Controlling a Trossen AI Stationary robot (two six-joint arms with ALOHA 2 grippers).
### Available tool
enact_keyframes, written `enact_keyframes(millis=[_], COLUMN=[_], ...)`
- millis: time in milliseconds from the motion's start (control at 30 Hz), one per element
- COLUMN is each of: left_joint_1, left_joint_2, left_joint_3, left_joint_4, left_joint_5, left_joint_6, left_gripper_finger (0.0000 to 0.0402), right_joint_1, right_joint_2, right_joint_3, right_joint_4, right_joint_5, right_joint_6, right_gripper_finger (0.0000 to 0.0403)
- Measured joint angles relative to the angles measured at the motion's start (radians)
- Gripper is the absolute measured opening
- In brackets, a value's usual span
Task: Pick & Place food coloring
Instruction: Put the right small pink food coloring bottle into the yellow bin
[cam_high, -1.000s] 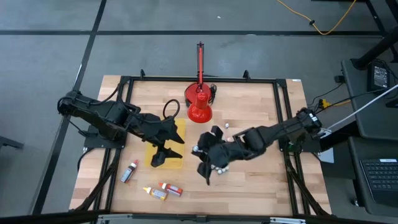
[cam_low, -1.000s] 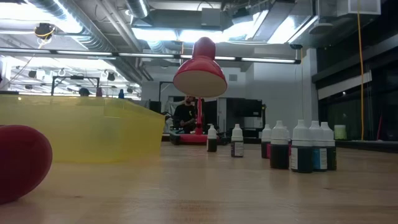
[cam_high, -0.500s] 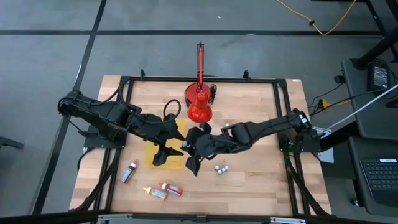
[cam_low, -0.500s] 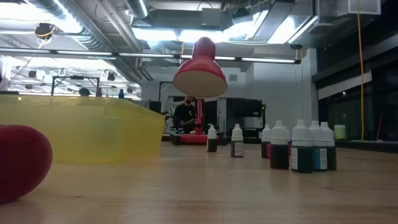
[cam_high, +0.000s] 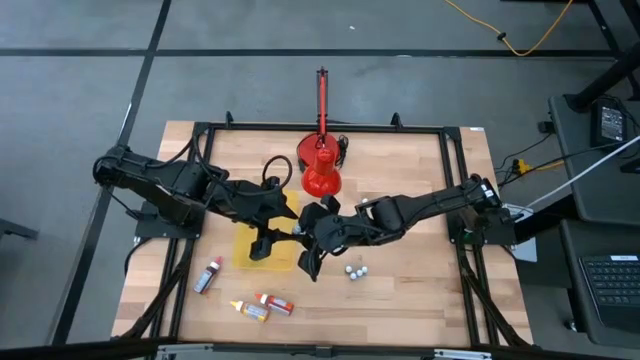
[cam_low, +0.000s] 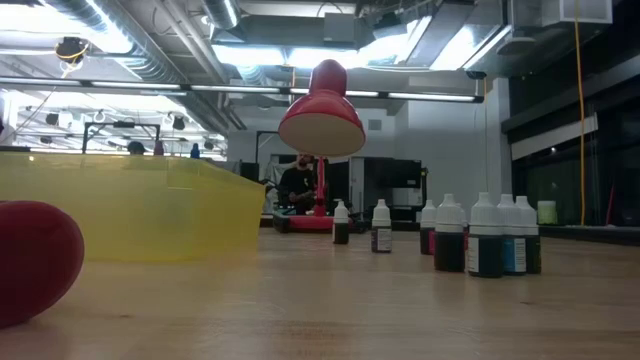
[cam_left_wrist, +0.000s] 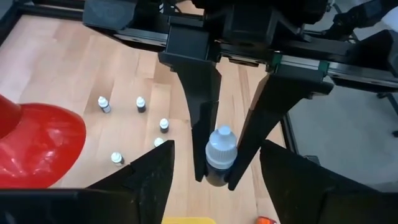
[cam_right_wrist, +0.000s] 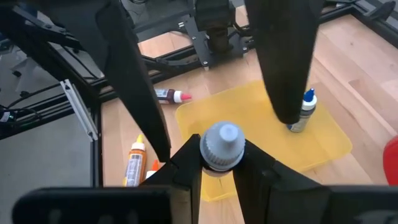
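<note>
Right tool (cam_right_wrist: 217, 167) has its fingers pressed in on a little food coloring bottle (cam_right_wrist: 222, 144): pale cap up, dark body down between the pads, hanging just past the near edge of the yellow tray (cam_right_wrist: 323, 149). Left tool (cam_left_wrist: 216, 149) is facing it with its fingers spread wide, one on each side of that same bottle, and there's a gap on both sides, so it's not touching as far as I can see. Just beside one left finger, a blue-capped bottle (cam_right_wrist: 301, 115) stands upright inside the tray. On the table beyond the tray from the right tool lie a red bottle (cam_right_wrist: 168, 94) and an orange-yellow one (cam_right_wrist: 134, 163). A few more small bottles (cam_high: 353, 270) stand just beside the right tool, and the red cone thing (cam_high: 321, 170) sits behind both tools.
</note>
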Motion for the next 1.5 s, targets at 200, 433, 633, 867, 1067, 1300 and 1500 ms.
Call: enact_keyframes(millis=[200, 433, 633, 867, 1067, 1300, 1500], left_joint_1=[0.01, 0.007, 0.008, 0.007, 0.008, 0.009, 0.009], left_joint_2=[0.01, 0.043, 0.043, 0.038, 0.02, 0.011, 0.01], left_joint_3=[0.001, 0.002, 0.001, 0.0, -0.002, -0.002, -0.002], left_joint_4=[0.002, 0.02, 0.026, 0.028, 0.031, 0.033, 0.033], left_joint_5=[0.038, 0.08, 0.071, 0.076, 0.082, 0.095, 0.119], left_joint_6=[0.0, 0.019, 0.027, 0.023, 0.016, 0.013, 0.013], left_gripper_finger=[0.0202, 0.0181, 0.0151, 0.0129, 0.0137, 0.0138, 0.0138], right_joint_1=[0.0, 0.003, 0.001, 0.001, 0.003, 0.003, 0.004], right_joint_2=[0.0, 0.0, 0.0, -0.001, -0.002, -0.003, -0.003], right_joint_3=[-0.002, -0.003, -0.003, -0.003, 0.0, 0.002, 0.002], right_joint_4=[-0.007, -0.019, -0.026, -0.024, -0.016, -0.008, -0.011], right_joint_5=[0.005, 0.001, 0.007, 0.006, 0.009, 0.013, 0.011], right_joint_6=[0.004, 0.006, 0.024, 0.025, 0.028, 0.027, 0.027], right_gripper_finger=[0.0075, 0.0074, 0.0074, 0.0074, 0.0074, 0.0074, 0.0074])
